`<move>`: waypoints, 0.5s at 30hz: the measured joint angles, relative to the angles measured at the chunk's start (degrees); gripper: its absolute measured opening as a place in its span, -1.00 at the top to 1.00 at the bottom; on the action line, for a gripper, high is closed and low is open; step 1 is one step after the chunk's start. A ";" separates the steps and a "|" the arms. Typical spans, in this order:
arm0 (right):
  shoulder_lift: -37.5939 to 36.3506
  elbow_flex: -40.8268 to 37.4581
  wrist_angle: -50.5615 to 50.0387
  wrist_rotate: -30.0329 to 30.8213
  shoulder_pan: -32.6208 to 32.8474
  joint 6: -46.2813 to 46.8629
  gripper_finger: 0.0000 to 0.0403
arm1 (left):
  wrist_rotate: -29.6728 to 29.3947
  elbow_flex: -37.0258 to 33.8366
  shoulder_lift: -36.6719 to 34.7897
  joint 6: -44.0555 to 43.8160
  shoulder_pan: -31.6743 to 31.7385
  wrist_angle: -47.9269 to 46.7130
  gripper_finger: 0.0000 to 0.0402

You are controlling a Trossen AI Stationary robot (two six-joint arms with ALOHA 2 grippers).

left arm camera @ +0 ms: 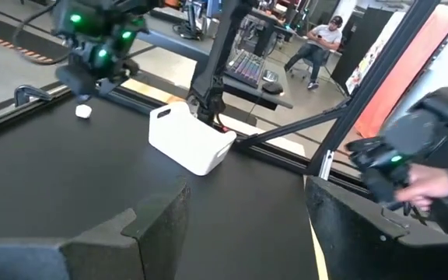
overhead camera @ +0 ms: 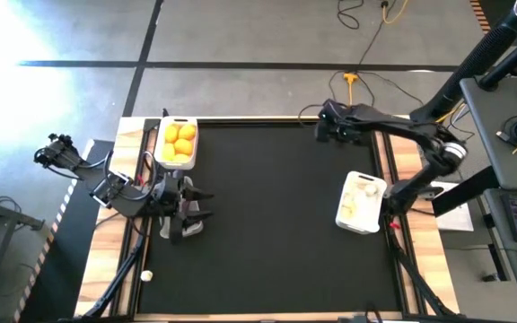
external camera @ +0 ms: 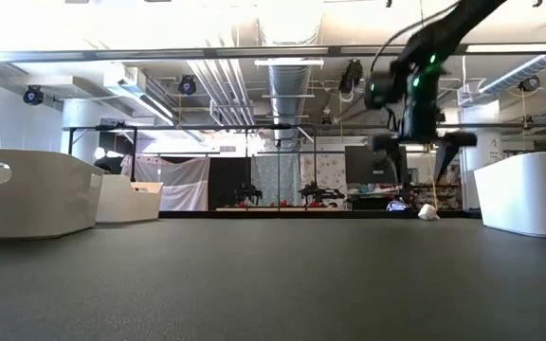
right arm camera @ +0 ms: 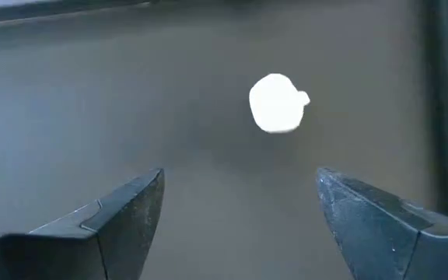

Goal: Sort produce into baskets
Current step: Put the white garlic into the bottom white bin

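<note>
Right end effector hovering over a garlic bulb at the counter's far edge

The right end effector [right arm camera: 239, 225], fingers spread wide and empty, hangs above a white knobbly garlic bulb [right arm camera: 277, 103] lying alone on the black mat near the far right rim of the counter [overhead camera: 267, 224], with open mat all around. The left end effector [overhead camera: 194, 208], partly open and empty, waits beside a basket [overhead camera: 177, 144] of yellow-orange citrus. A second basket [overhead camera: 361, 203] with garlic sits at the right edge.
</note>
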 joint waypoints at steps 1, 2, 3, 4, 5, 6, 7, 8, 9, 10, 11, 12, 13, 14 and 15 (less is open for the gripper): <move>1.55 0.06 1.27 -0.02 -0.91 -0.87 -0.61 | 0.00 0.00 0.00 -0.27 0.00 0.00 -0.18; 3.14 0.19 2.37 -0.05 -1.73 -1.20 -0.60 | -0.01 0.00 0.00 -0.41 0.00 0.00 -0.18; 4.69 0.31 2.83 -0.07 -2.48 -1.22 -0.59 | -0.01 0.00 0.00 -0.41 0.00 -0.01 -0.18; 6.24 0.44 2.69 -0.05 -3.18 -0.91 -0.58 | -0.02 0.00 0.00 -0.41 0.00 -0.03 -0.18; 7.65 0.46 2.61 -0.07 -3.86 -0.78 -0.57 | -0.06 0.00 0.00 -0.41 0.00 -0.02 -0.18; 8.97 0.46 2.62 -0.08 -4.49 -0.65 -0.55 | -0.33 0.00 0.00 -0.41 0.00 -0.02 -0.18; 10.19 0.46 2.58 -0.07 -5.09 -0.62 -0.53 | -0.53 0.00 0.00 -0.41 0.00 -0.02 -0.18; 11.16 0.46 2.55 -0.06 -5.65 -0.61 -0.51 | -1.06 0.00 0.00 -0.41 0.00 -0.04 -0.18; 11.92 0.46 2.63 -0.02 -6.10 -0.59 -0.49 | -1.67 0.00 0.00 -0.41 0.00 -0.14 -0.18; 12.48 0.46 2.91 0.34 -6.50 -0.62 -0.47 | -2.06 0.00 -0.02 -0.39 0.00 -0.19 -0.18; 12.90 0.46 3.27 1.03 -6.81 -0.67 -0.44 | -2.60 0.00 -0.03 -0.32 0.00 -0.22 -0.18; 13.16 0.46 3.54 1.61 -7.03 -0.68 -0.42 | -3.19 0.00 -0.04 -0.02 0.01 -0.30 -0.18; 13.35 0.46 4.05 2.04 -7.28 -0.84 -0.39 | -3.85 0.00 -0.04 0.42 0.01 -0.32 -0.18; 13.51 0.46 4.92 2.28 -7.60 -0.99 -0.36 | -4.66 0.00 -0.04 0.96 0.03 -0.31 -0.18; 13.63 0.46 5.67 2.31 -7.98 -1.15 -0.33 | -5.21 0.00 -0.04 1.69 0.11 -0.30 -0.18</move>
